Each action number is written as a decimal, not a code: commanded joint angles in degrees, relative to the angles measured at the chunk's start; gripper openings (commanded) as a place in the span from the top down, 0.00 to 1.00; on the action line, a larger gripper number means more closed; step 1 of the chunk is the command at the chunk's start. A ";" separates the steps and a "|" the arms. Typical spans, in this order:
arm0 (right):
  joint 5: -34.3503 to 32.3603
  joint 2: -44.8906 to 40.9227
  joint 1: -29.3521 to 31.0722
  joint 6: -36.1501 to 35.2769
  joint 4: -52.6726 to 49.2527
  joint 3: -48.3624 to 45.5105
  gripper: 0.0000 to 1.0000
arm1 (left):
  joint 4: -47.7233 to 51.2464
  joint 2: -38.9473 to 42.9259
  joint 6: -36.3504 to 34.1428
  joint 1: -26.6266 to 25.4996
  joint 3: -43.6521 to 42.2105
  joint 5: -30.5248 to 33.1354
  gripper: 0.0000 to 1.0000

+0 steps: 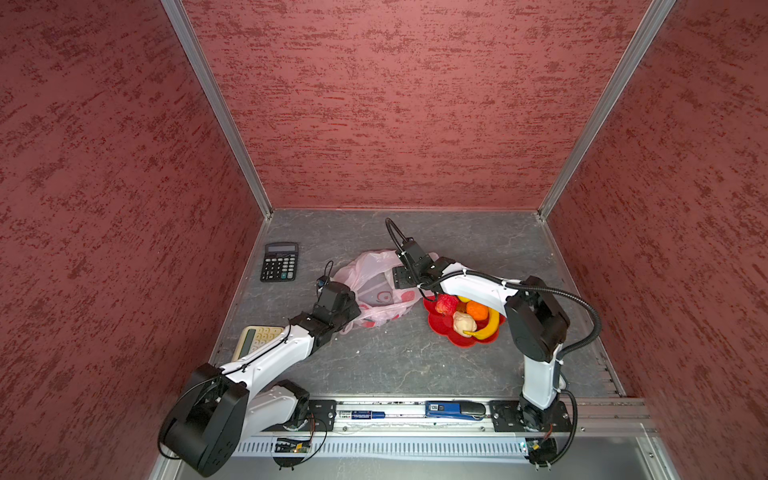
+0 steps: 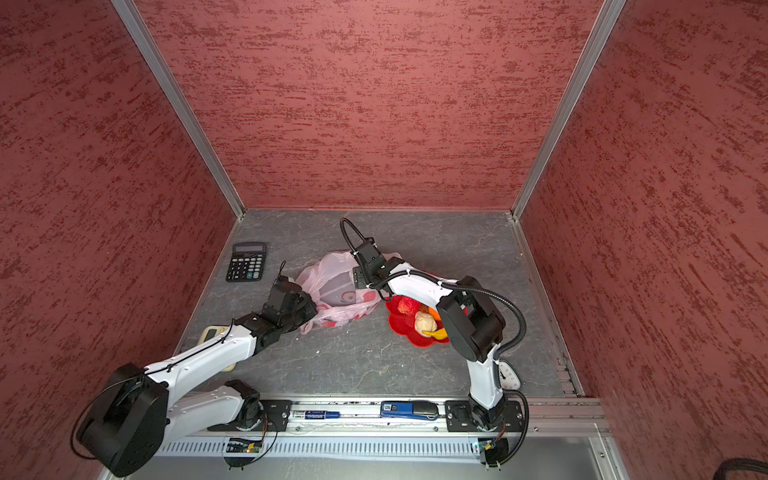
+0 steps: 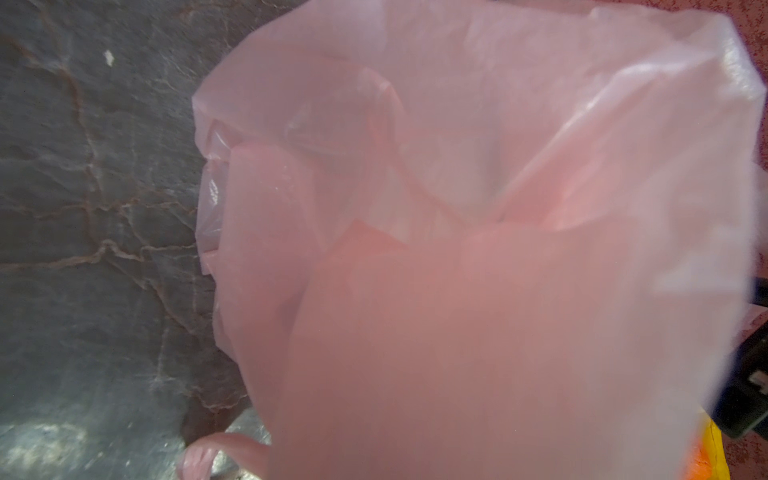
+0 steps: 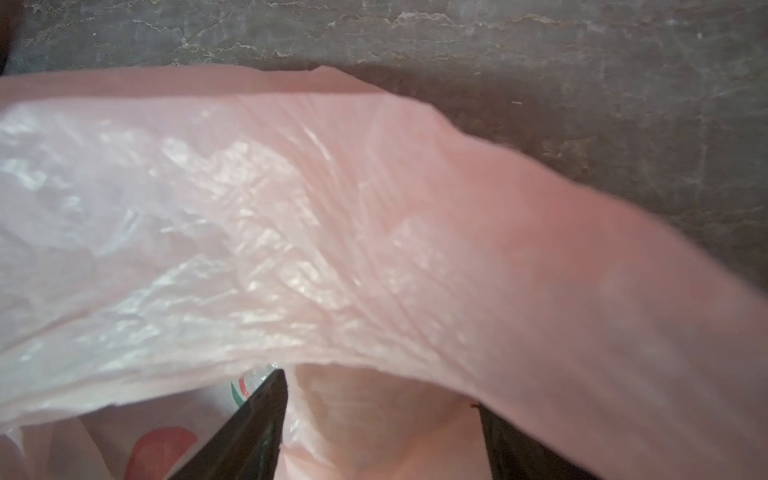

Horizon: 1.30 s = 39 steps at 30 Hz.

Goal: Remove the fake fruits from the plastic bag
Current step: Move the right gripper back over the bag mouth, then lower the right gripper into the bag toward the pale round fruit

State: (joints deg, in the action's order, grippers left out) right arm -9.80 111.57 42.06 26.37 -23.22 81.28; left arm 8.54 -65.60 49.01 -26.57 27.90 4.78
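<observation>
Left tool (image 1: 352, 308), pressed together, pinches the rim of the bag (image 1: 374, 286) on the desk (image 1: 395, 365). The bag is probably limp, slippery film, best held at rim or handle. Right tool (image 4: 378, 390), spread, at its mouth. Fruits (image 1: 465, 318), likely light and rigid, fill the dish (image 1: 440, 330).

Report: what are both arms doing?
Left tool shut on plastic bag. Right tool open at its mouth. Several fake fruits in red dish. Nothing blocking.

grey table (image 1: 395, 361) | plastic bag (image 1: 368, 266), red dish (image 1: 437, 327), black calculator (image 1: 279, 262), beige calculator (image 1: 259, 337)
</observation>
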 commanded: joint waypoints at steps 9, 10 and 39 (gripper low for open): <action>0.45 3.30 -2.54 5.37 9.74 0.70 0.34 | -0.95 0.35 -1.29 0.26 -1.31 -0.29 0.99; 0.71 3.30 -2.73 5.51 10.52 0.48 0.36 | -1.10 0.30 -1.22 0.22 -1.36 -0.22 0.99; 14.15 -4.92 -3.05 -11.00 22.36 -7.83 0.99 | -8.99 -7.01 -0.44 0.28 -1.46 1.48 0.99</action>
State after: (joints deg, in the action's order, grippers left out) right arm 1.30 109.97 38.85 19.99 -4.12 74.22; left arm 1.83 -71.75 49.04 -26.37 26.94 5.21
